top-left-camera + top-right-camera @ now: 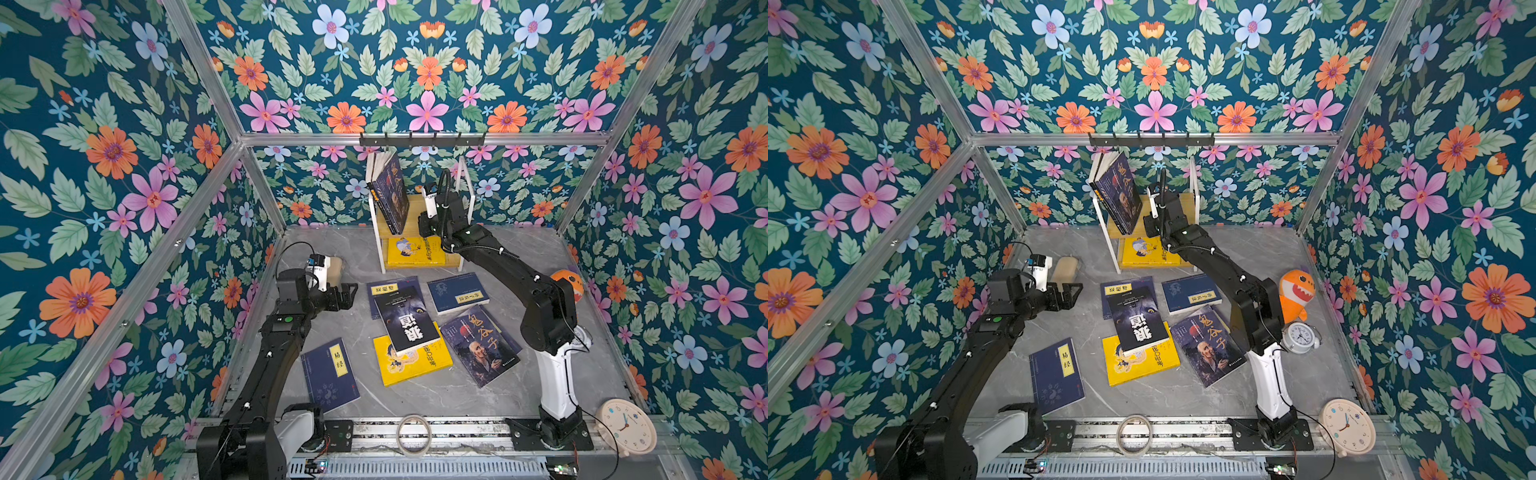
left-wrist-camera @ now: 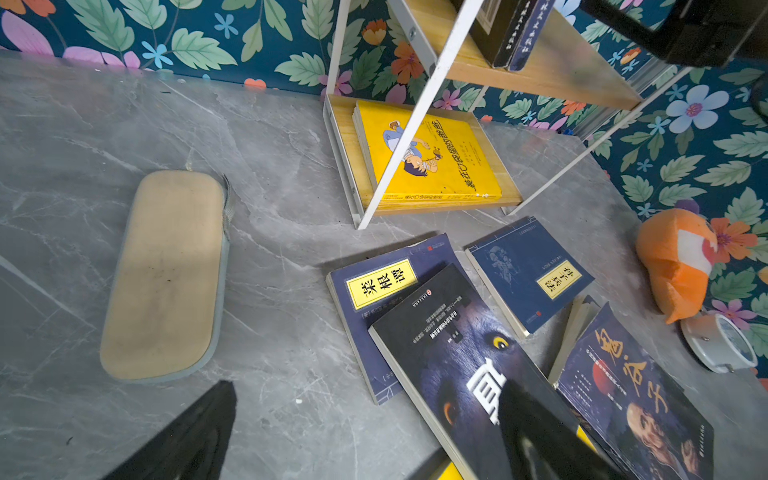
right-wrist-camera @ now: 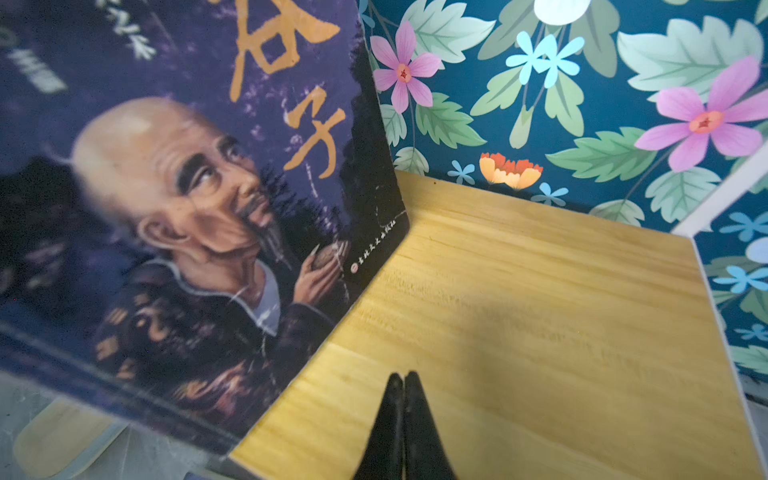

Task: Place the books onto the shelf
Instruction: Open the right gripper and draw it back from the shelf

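Observation:
The shelf (image 1: 417,206) stands at the back, and in both top views dark books (image 1: 390,191) lean upright on its upper board. A yellow book (image 1: 415,250) lies flat on the lower board. My right gripper (image 3: 403,382) is shut with nothing in it, over the bare upper board (image 3: 519,311), beside the leaning old-man cover (image 3: 187,199). Several books lie on the table: a black wolf book (image 1: 407,322) on a yellow one (image 1: 411,361), three navy ones (image 1: 330,374) (image 1: 457,293) (image 2: 380,282) and an old-man cover (image 1: 482,345). My left gripper (image 1: 349,291) (image 2: 368,386) hangs open left of the pile.
A beige slipper (image 2: 166,274) lies on the table behind the left gripper. An orange plush toy (image 1: 1296,291) and a small alarm clock (image 1: 1300,336) sit by the right arm. A round clock (image 1: 625,428), a tape roll (image 1: 413,434) and a black hook rail (image 1: 422,139) are also here.

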### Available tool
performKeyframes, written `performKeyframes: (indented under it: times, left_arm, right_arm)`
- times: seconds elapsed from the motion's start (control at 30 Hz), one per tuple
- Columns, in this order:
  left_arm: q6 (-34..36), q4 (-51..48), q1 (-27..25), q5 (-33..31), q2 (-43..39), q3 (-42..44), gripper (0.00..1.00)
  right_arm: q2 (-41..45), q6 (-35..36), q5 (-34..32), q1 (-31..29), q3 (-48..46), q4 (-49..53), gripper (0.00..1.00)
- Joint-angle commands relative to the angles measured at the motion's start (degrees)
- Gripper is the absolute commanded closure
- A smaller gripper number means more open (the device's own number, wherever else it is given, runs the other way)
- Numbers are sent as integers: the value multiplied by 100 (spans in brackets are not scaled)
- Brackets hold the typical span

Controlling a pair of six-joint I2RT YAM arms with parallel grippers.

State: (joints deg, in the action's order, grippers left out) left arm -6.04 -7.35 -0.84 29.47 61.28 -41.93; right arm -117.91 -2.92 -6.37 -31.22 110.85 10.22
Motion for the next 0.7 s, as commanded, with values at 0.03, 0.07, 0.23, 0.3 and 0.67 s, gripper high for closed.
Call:
performKeyframes:
  times: [0.03,0.07,0.23,0.3,0.67]
  left_arm:
    - [-153,204,-28,178,1,102,0]
    - [-206,263,-30,252,11,167,0]
    - [-796,632,-60,522,109,470,0]
    - [-1019,870,-115,700,171,659,0]
    - [-2159,1678,-438,999,833,1180,1]
  right_arm:
    - [895,-433,-125,-69,-1043,-576,100]
    - [1101,-491,-82,-97,-1322,-694,100]
    - [2056,-764,-167,-360,-2611,-931,88]
    - [2494,-872,-290,-480,-3205,-1164,80]
    - [3964,-1761,-703,-895,-5535,-1448,52]
